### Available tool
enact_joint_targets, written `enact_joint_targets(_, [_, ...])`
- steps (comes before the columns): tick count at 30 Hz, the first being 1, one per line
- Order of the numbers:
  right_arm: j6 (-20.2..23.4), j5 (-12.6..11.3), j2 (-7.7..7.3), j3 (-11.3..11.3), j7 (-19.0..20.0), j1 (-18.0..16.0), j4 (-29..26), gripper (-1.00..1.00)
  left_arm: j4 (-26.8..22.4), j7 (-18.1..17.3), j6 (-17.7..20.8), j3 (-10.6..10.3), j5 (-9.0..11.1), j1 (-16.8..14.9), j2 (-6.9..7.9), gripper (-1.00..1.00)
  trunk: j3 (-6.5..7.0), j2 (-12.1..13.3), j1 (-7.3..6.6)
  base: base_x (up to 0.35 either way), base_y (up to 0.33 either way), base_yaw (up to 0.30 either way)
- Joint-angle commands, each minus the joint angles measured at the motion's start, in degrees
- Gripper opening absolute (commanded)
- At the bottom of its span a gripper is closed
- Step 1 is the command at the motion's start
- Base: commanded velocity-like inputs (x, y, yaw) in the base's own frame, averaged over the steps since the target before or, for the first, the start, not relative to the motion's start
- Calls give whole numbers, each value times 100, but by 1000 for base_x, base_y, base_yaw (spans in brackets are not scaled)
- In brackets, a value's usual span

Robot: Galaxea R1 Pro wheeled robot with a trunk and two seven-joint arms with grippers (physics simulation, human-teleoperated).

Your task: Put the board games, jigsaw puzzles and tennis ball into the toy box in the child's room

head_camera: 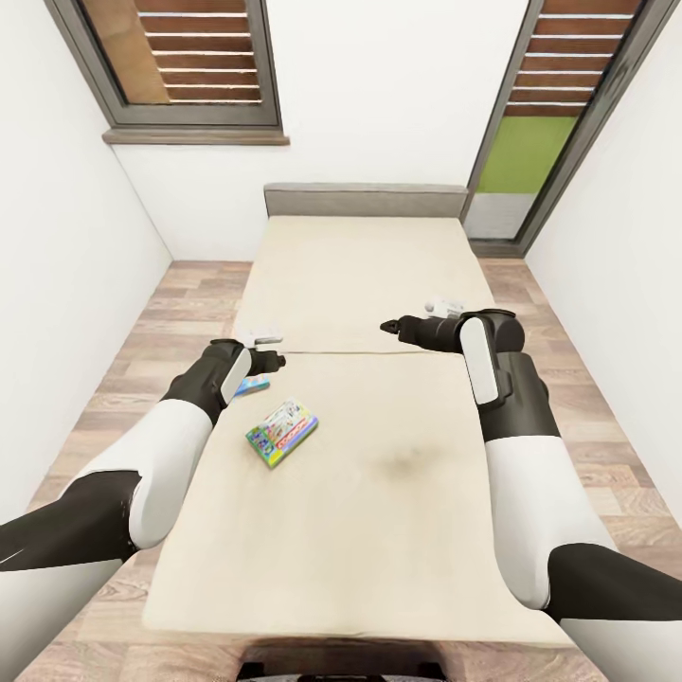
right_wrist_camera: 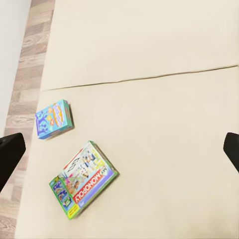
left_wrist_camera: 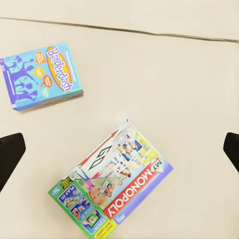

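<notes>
Two board games lie on the cream bed, near its left edge. One is a green, white and purple Monopoly box. The other is a light blue Balderdash box, partly hidden in the head view under my left gripper. That gripper hovers above both boxes, open, its dark fingertips far apart and holding nothing. My right gripper hangs over the bed's middle right, open and empty, its fingertips wide apart too.
Wood-plank floor runs along both sides of the bed, hemmed in by white walls. A grey headboard closes the far end, with a window at the back left and a glass door at the back right.
</notes>
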Motion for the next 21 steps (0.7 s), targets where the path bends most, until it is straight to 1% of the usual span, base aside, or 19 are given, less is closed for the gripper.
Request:
enact_joint_targets(1, [27,9,4,-16,20,-5,-4,100,-8,23,28,35,18,-3,-8,100,-16,-7,1,0,0,0])
enact_joint_targets(21, [27,9,12,-16,20,4,-16,100,-16,26,33,27,18,-39,-13,100,-201,-7,1,0,0,0])
